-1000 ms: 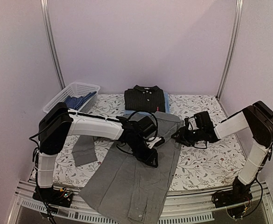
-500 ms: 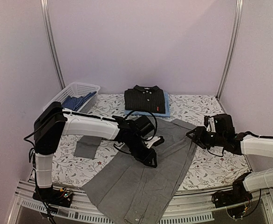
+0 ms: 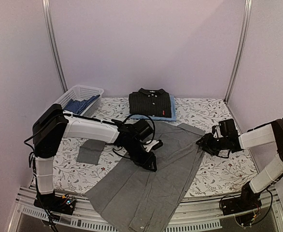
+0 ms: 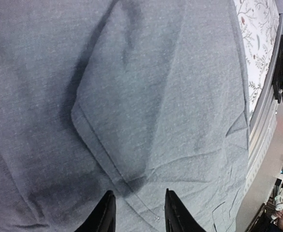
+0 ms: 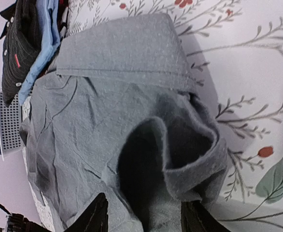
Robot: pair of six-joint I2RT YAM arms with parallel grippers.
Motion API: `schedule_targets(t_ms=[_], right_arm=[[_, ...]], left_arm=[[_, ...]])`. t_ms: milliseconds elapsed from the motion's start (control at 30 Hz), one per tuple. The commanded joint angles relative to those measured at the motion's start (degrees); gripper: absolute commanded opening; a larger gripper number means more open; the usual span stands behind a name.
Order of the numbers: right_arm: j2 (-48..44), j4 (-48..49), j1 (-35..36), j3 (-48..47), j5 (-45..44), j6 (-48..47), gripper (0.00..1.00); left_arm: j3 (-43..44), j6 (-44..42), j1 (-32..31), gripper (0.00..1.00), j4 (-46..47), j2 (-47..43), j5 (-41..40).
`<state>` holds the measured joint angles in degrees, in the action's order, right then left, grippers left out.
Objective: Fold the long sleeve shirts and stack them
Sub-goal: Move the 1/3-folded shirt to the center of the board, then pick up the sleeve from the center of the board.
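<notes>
Left pincer (image 4: 139, 215), right pincer (image 5: 144, 217) spread; shirts three: grey (image 3: 146, 193), black (image 3: 150, 102), blue (image 5: 47, 43)

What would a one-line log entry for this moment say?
left gripper: open over grey shirt | right gripper: open around its rumpled edge | black shirt: folded atop light blue shirt

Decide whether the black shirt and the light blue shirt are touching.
Touching. The top view shows the black shirt lying directly on the light blue shirt, whose edge pokes out.

White-shelled arm links (image 3: 91, 129), black joints (image 3: 49, 131) and jaws, loose black cables (image 3: 132, 117) looped at wrists
</notes>
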<state>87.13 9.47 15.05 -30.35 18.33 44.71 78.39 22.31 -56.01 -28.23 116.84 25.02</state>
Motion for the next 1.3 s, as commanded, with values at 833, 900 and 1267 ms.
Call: schedule_targets(t_ms=[833, 900, 1267], right_arm=[[-6.27, -7.81, -11.75, -4.57, 3.24, -7.02, 0.57], [-8.09, -11.16, -8.74, -6.83, 0.6, -8.93, 0.59], [-12.07, -13.72, 4.43, -14.19, -5.96, -14.2, 0.66]], left_arm=[[-19.51, 8.53, 27.3, 0.38, -0.03, -24.13, -23.74], [-21.15, 8.48, 28.23, 0.39, -0.44, -24.65, -24.8], [-27.43, 10.95, 27.72, 0.49, -0.88, -25.83, -23.84]])
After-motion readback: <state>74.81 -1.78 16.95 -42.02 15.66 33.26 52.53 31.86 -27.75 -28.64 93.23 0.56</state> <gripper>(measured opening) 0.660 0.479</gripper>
